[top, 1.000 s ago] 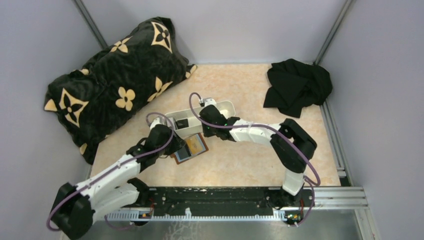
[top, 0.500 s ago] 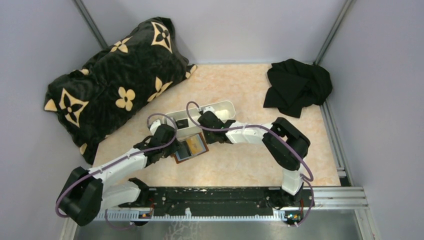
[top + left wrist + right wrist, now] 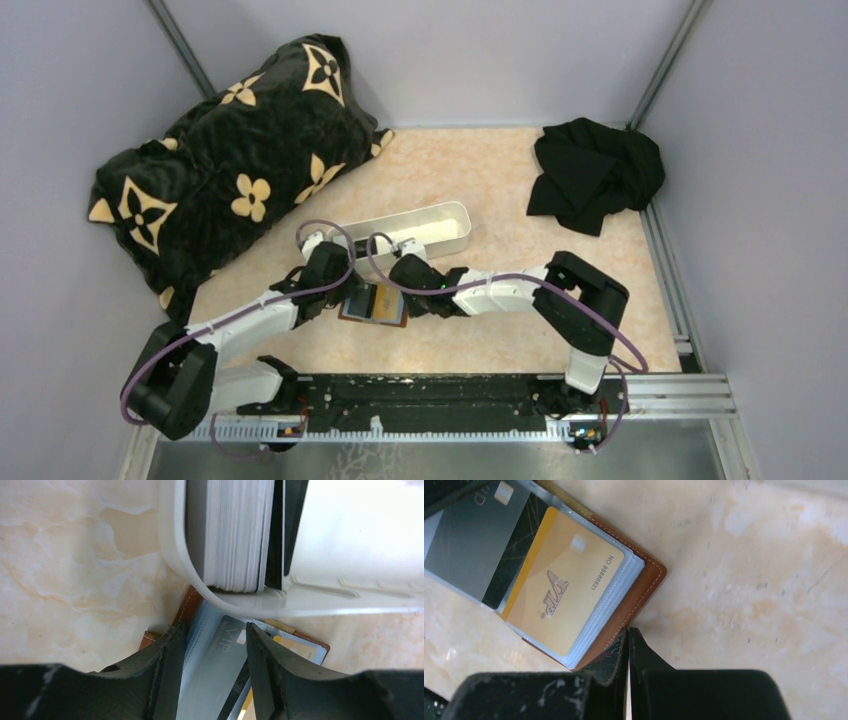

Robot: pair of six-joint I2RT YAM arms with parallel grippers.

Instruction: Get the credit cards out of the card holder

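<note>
The card holder (image 3: 378,302) lies open on the table, brown leather outside (image 3: 639,595), blue-grey pockets inside. It holds a grey credit card (image 3: 220,665), a dark card (image 3: 519,540) and a gold card (image 3: 564,585). My left gripper (image 3: 214,645) is open, its jaws straddling the grey card on the holder's left half; in the top view it (image 3: 352,297) sits at the holder's left edge. My right gripper (image 3: 629,632) is shut with nothing between its jaws, and its tips rest at the holder's brown right edge; in the top view it (image 3: 402,308) is at the holder's right side.
A long white tray (image 3: 440,225) lies just behind the holder, its near end (image 3: 235,595) overhanging it and holding a stack of white cards (image 3: 235,530). A black patterned pillow (image 3: 230,160) fills the far left. A black cloth (image 3: 595,170) lies at the far right.
My right gripper has come from the tray toward me, down to the holder's right edge. My left gripper has settled lower on the holder. The holder has shifted and turned a little.
</note>
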